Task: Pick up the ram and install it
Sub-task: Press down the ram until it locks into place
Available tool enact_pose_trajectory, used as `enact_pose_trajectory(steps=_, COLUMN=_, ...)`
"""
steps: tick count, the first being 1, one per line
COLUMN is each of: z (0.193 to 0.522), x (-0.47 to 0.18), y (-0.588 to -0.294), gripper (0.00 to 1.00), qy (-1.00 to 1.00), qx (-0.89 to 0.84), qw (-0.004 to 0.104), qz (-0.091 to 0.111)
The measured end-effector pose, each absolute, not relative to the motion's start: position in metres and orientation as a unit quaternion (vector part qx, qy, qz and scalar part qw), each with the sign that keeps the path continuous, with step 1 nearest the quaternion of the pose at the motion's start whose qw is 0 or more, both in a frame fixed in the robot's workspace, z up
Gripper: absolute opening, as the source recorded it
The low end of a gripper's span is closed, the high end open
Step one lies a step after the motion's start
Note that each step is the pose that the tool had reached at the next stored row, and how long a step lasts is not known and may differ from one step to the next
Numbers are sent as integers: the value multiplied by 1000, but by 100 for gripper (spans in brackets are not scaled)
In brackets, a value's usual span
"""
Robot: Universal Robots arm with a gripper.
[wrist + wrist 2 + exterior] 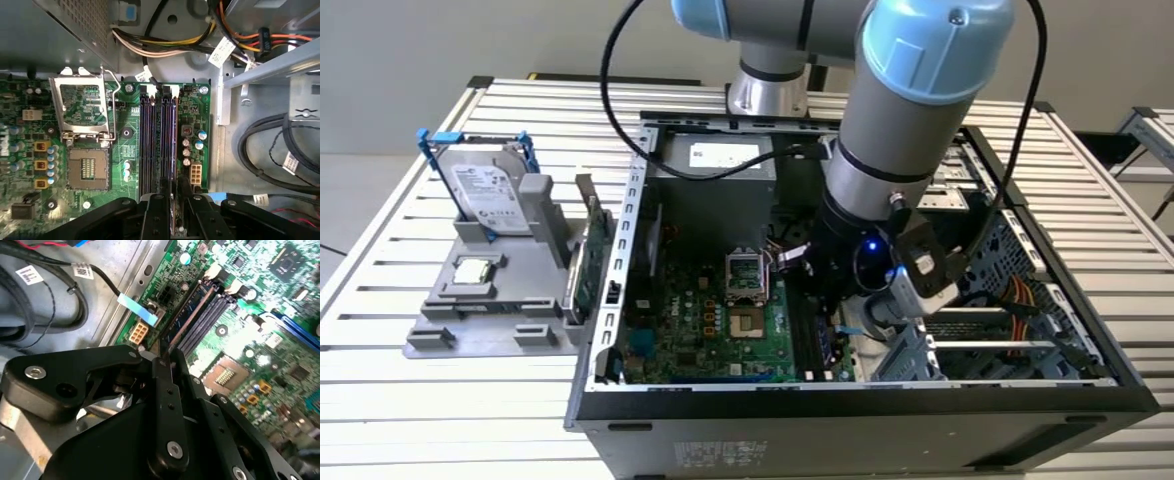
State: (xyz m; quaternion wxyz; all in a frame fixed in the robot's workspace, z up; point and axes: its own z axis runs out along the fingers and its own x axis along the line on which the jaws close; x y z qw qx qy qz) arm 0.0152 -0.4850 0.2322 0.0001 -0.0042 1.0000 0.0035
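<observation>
The ram (187, 320) is a thin, narrow stick seen edge-on, dark bluish with a coppery edge. It stands on its long edge in a memory slot (172, 135) on the motherboard, inside the open computer case.

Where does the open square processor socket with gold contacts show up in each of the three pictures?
Exterior view: the open square processor socket lies mid-board, on the exterior view's left of the arm.
Second wrist view: the socket lies past the gripper, open to the right of the thin ram stick.
First wrist view: the socket adjoins its raised lid.
Shared landmark: the long dark memory slots alongside.
</observation>
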Motion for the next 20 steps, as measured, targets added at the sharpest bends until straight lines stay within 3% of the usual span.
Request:
enact_pose_trajectory(steps=7, z=242, x=15, y=-485, gripper=100, qy=1000, qx=-4, qw=-1, qz=4)
enact_pose_trajectory(steps=8, z=242, x=15, y=-485, gripper=0, qy=1000, qx=-4, qw=-1, qz=4)
enact_pose_trajectory(steps=20, z=242, x=15, y=-485, gripper=0, qy=1000, qx=-4, qw=-1, qz=3)
